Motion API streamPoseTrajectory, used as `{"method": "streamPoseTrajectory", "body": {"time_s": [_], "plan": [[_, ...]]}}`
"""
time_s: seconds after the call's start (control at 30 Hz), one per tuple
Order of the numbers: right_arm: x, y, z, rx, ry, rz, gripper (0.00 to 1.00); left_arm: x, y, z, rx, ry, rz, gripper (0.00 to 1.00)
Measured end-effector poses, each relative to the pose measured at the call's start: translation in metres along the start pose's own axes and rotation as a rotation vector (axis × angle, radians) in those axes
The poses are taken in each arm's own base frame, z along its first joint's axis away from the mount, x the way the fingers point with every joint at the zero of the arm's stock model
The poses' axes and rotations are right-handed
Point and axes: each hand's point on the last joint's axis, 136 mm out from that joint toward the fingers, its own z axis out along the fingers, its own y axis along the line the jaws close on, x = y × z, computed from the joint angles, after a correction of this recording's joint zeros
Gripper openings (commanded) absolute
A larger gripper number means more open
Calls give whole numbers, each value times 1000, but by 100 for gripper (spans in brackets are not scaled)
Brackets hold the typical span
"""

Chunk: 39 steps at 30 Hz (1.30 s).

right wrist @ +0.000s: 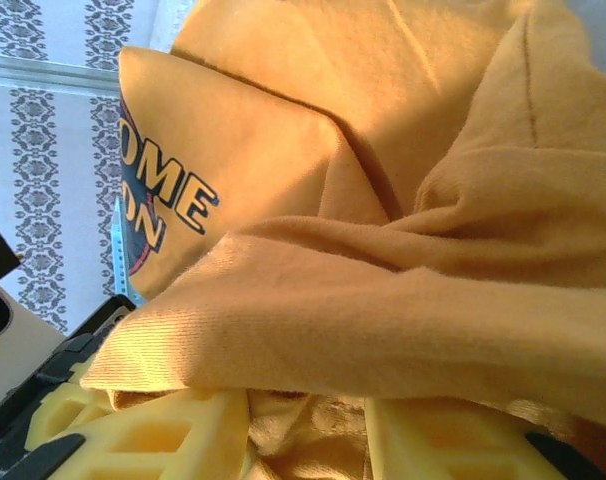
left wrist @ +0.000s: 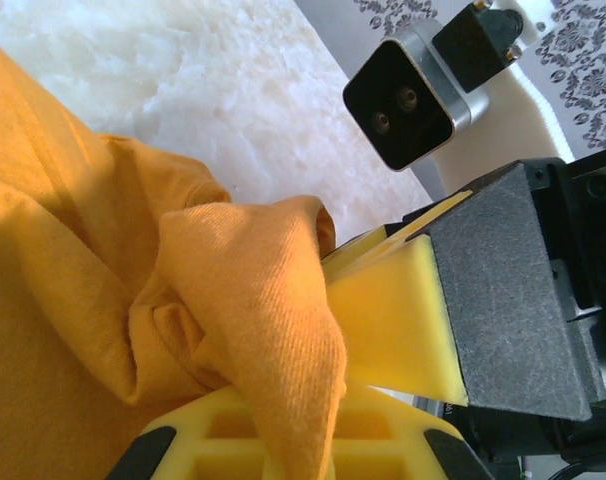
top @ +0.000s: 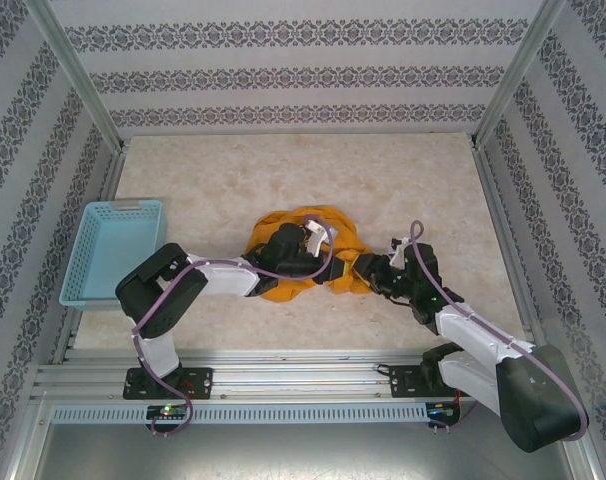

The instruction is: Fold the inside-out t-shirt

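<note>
Yellow pads (left wrist: 383, 330) of left end effector (left wrist: 318, 375) closest to lens: clenched on twisted fold of inside-out t-shirt (left wrist: 103, 300), cloth pinched between them. Right end effector (right wrist: 303, 440): pads (right wrist: 153, 440) part-way apart, shirt cloth bunched in gap and draped over them; clamped or loose, cannot tell. Dark emblem (right wrist: 163, 210) with cream letters at 9 o'clock of right wrist view. From above: shirt crumpled at middle of bench (top: 233, 170), left end effector on top of it, right end effector at its 4 o'clock edge. Blue basket (top: 113, 255) at shirt's 9 o'clock.
</note>
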Motion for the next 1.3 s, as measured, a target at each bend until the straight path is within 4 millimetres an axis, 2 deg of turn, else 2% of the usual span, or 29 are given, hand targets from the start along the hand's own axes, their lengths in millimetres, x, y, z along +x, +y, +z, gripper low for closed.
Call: {"method": "streamPoseTrajectory", "body": {"time_s": [0.3,0.37,0.53,0.6,0.73,1.03,1.3], "plan": [[-3,8,0,-31,-13,42,35,-6,-2,-2,19,-31,8,0],[-4,9,0,-35,-18,52,37,-7,-3,-3,22,-37,9,0],[-8,22,-6,-86,-51,55,39,4,-13,-1,68,-1,10,0],[-10,27,-8,-103,-62,59,37,6,-14,-2,77,7,10,0],[-6,31,-7,-115,-53,55,36,7,-15,-2,84,8,12,0],[5,12,-12,-23,-37,63,35,2,-20,-6,92,-9,23,0],[7,15,-19,-23,-42,37,35,-2,-25,-9,102,-20,32,0]]}}
